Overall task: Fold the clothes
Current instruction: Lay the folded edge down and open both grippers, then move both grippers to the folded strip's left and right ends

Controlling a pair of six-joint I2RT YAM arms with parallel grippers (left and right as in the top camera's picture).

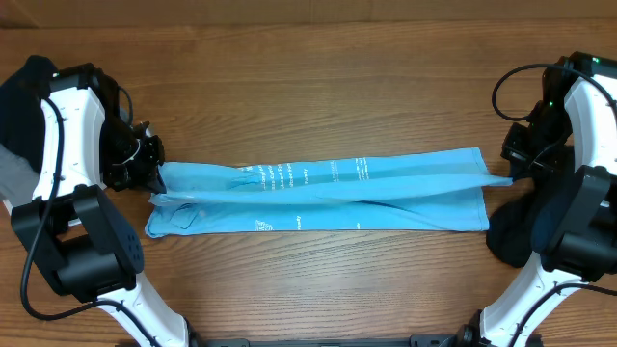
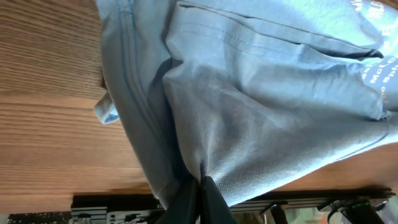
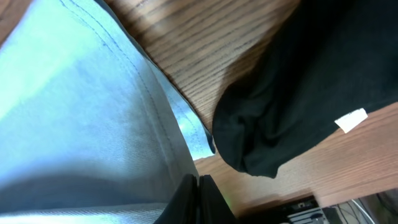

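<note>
Nearest the arm bases, a blue garment (image 1: 328,198) is lying on the wooden table (image 1: 308,77) as a long, narrow band running from left to right, already folded lengthwise. Its near edge is resting flat on the wood. Its middle is lifting slightly, drawn into a taut ridge between the two arms.

At the left end, the left gripper (image 2: 199,186) is pinching a gathered corner, with its jaws closed together on the cloth. At the right end, the right gripper (image 3: 196,183) is doing the same, its jaws clamped on the hem. A black garment (image 1: 516,231) is sitting crumpled just beside that end, touching or nearly touching the blue one. Beyond the band, bare wood is stretching away.

The fabric is looking like a thin, light, soft knit, bunching into fine creases wherever it is pinched, so it is likely to sag and slide rather than keep a shape. Holding it at both end corners at once, as now, seems the sensible grip: the tension is keeping the layers aligned. A pinch too near the edge could slip off the hem, and the layers may shift apart if one end slackens.
</note>
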